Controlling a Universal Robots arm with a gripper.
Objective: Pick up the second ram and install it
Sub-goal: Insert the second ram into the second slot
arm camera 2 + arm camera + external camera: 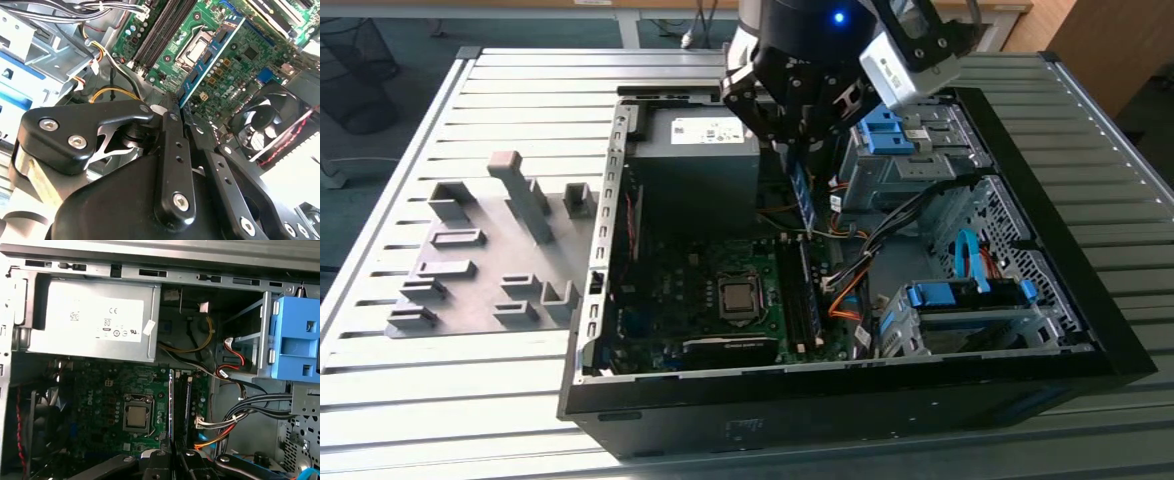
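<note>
We find the gripper [176,107] closed on the second ram [210,60]: in the second wrist view its black fingers [170,150] pinch 1 end of the blue-green stick, which runs away from the fingertips over the motherboard [240,55]. In the exterior view the gripper [798,150] hangs inside the open computer case [854,400], and the second ram [805,195] stands on edge beneath it, above the memory slots [803,290] beside the processor socket [738,297]. Its lower edge does not touch a slot.

In the first wrist view the fingertips [159,460] sit at the near edge, the second ram [172,405] shows edge-on as a thin line, and a seated module [187,400] lies in the slot just beside it. Past the slots we note the processor socket [136,415], then the grey power supply [90,320] against the case wall. A bundle of cables [245,410] runs toward the blue drive bracket [300,340].

Outside the case, toward the exterior view's left, a grey holder tray [480,260] with upright blocks rests on the slatted table [454,400].
</note>
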